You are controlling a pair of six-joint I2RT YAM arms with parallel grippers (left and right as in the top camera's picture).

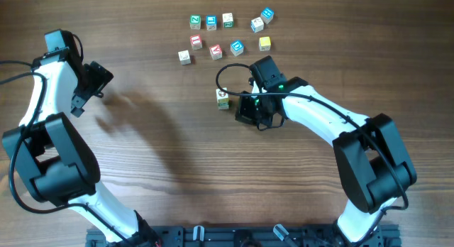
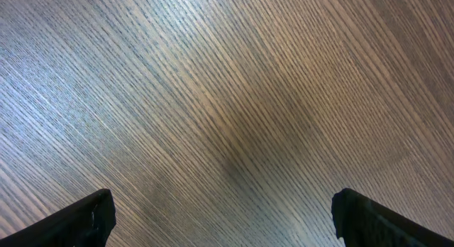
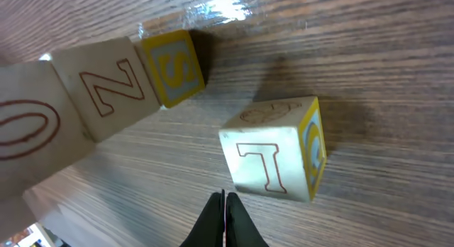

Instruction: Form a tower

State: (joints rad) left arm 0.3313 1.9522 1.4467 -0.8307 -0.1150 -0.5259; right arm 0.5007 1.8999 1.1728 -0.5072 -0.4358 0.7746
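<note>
Tower (image 1: 223, 98) (image 3: 106, 87) of letter cubes stands near the middle of the table (image 1: 177, 176), a bit closer to the far edge. The right gripper (image 1: 245, 108) (image 3: 225, 218) is pressed together and empty, just beside it and a lone L cube (image 3: 273, 158). The left gripper (image 1: 84, 99) (image 2: 223, 218) is spread wide near the left edge, holding nothing.

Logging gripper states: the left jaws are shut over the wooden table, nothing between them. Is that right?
Not quite: the left jaws stand wide open, as the left wrist view shows. They are over the wooden table, with nothing between them.
</note>
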